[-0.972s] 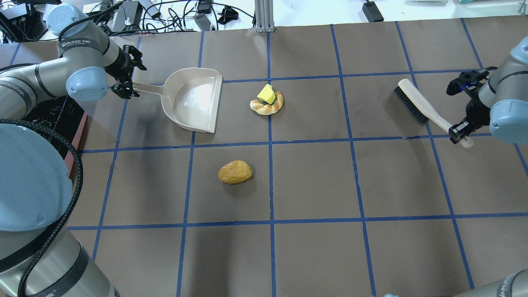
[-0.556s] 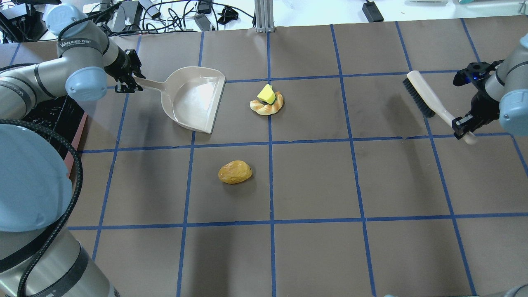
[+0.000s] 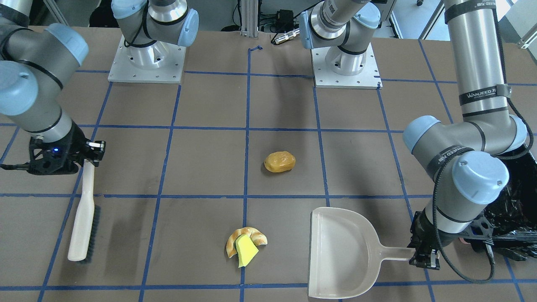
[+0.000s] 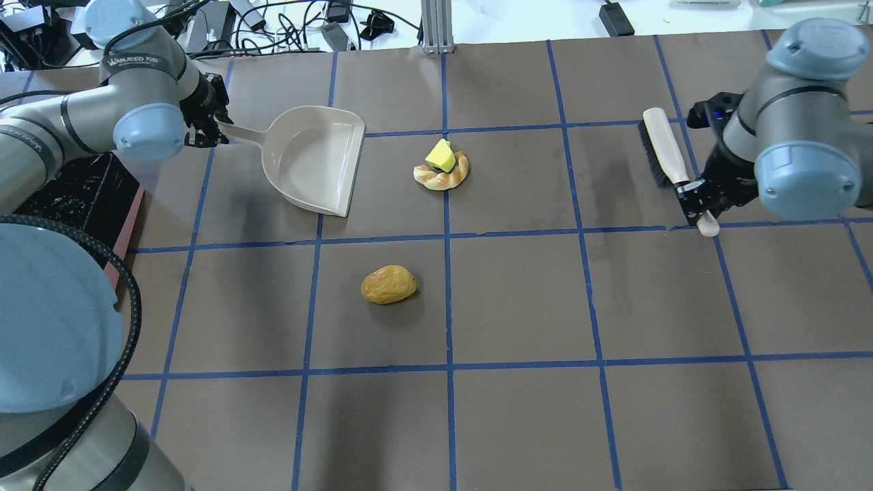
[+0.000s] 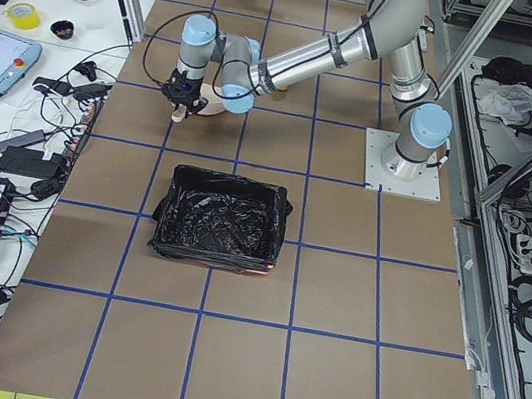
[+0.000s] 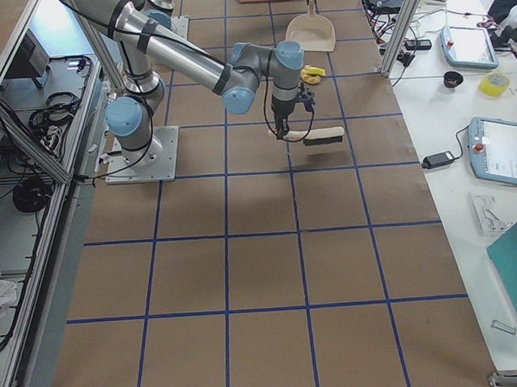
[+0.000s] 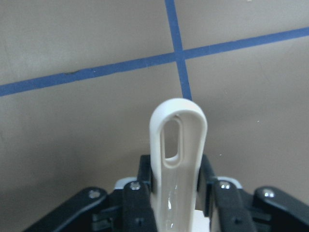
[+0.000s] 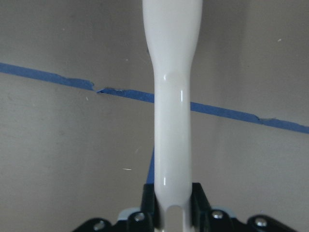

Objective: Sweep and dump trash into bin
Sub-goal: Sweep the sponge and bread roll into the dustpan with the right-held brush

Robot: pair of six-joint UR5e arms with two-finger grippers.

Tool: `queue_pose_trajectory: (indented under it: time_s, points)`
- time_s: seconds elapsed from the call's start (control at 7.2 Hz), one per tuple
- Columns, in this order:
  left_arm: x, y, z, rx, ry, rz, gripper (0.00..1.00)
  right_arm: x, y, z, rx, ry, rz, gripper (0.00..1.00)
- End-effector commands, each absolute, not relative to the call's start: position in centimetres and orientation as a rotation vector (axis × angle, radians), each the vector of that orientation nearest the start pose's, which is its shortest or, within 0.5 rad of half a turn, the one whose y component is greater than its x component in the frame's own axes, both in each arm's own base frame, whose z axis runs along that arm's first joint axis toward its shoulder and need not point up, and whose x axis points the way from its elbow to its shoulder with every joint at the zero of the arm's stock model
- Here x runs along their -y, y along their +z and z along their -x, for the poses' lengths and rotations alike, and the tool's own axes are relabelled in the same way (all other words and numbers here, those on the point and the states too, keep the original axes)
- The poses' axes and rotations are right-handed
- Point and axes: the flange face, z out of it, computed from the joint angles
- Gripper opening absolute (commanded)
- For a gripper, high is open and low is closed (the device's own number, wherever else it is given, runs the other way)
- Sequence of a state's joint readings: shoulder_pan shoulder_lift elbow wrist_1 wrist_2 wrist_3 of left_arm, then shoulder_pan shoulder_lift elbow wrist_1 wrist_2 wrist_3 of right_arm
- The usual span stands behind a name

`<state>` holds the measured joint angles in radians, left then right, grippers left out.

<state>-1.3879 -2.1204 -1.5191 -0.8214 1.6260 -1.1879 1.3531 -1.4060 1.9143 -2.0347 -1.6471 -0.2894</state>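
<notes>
Legibly, WANJEED — on the left arm [image 3: 478, 54], dustpan [image 3: 340, 251] in its claw [image 3: 423, 256]

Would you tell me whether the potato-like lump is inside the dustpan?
No, the lump lies on the table, apart from the dustpan.

A golden-brown potato-like lump [image 4: 389, 284] lies just left of centre in the overhead view. Above it, a curved tan croissant piece [image 4: 436, 180] lies flat, and a yellow sponge wedge [image 4: 441, 156], dark green along its lower edge, rests on top of it. The pink-sided bin [image 5: 221, 215], lined with crinkled black plastic, sits upright at the centre of the left-side view.
</notes>
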Motion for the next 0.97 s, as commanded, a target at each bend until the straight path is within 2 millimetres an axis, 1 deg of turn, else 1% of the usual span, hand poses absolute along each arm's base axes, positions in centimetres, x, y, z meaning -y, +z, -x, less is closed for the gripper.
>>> queue_pose_trajectory:
  time_s: [0.0,0.14,0.28,0.42,0.56,0.69,0.83]
  points:
    - [69.9,28.5,7.6,-2.375,-0.451,2.086,0.00,52.3,27.7,-9.3,-3.204,0.112,-0.003,0.00]
    - [70.2,28.0,8.6,-2.353,-0.447,2.119,0.00,52.6,27.3,-12.7,-3.203,0.109,-0.040,0.00]
    - [70.3,27.6,8.6,-2.348,-0.442,2.121,0.00,52.9,26.5,-16.6,-3.187,0.118,-0.087,0.00]
    - [70.3,27.4,8.6,-2.335,-0.436,2.135,0.00,53.4,25.2,-20.2,-3.153,0.138,-0.068,0.00]
    - [70.2,27.1,8.8,-2.322,-0.430,2.149,0.00,54.4,25.2,-23.7,-3.106,0.124,-0.039,0.00]
    - [70.2,27.0,8.8,-2.322,-0.430,2.149,0.00,55.3,26.1,-26.8,-3.095,0.081,0.028,0.00]
    - [70.2,27.0,8.8,-2.322,-0.430,2.149,0.00,55.2,24.1,-29.5,-3.076,0.127,0.076,0.00]
